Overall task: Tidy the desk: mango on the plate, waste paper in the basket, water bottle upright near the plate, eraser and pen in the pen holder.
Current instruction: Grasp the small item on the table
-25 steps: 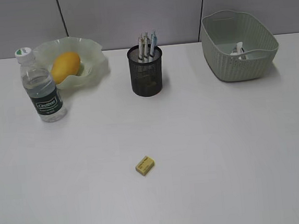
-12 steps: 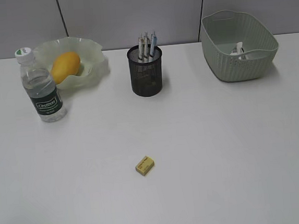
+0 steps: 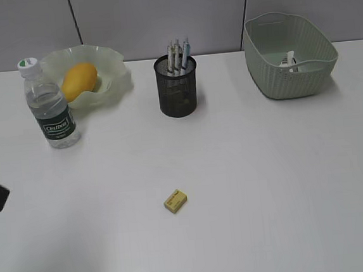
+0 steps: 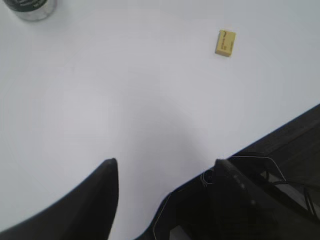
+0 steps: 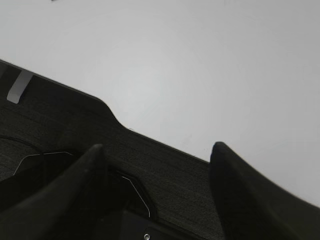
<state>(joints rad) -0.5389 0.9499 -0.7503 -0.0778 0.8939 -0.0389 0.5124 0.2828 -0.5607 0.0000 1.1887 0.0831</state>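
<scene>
Lying alone on the bare middle of the desk, well apart from the pen holder: the yellow eraser, flat and slightly askew. Likely handling as light, small, firm and rubbery, so not slipping, though sitting low and leaving little height for fingers. Best gripping across the two short sides, jaws coming straight down. Left gripper hanging wide open and empty, near the front edge; right gripper likewise standing open, holding nothing.
</scene>
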